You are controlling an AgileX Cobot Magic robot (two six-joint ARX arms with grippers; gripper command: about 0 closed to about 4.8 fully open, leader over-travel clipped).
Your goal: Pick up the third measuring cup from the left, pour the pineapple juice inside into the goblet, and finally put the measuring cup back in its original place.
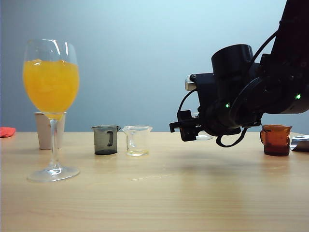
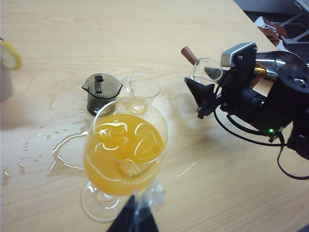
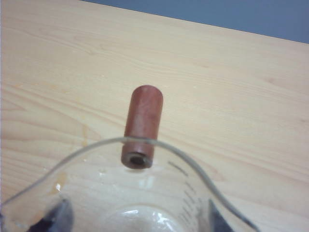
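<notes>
The goblet [image 1: 51,104], lower left and nearest, is about three-quarters full of orange drink. At centre right the right gripper [image 1: 193,129] clamps the third measuring cup [image 1: 203,137], emptied, above bare table, apparently heading back. The left gripper [image 2: 133,220], barely visible, is shut on nothing and still.

1 goblet [image 1: 51,92], 4 meas. cups [image 1: 105,139], 1 paper cup [image 1: 44,130], 2 claws [image 2: 205,94].

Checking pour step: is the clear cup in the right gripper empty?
Looks empty: the clear glass measuring cup with brown wooden handle, held in the right gripper, shows bare wood through its bottom.
</notes>
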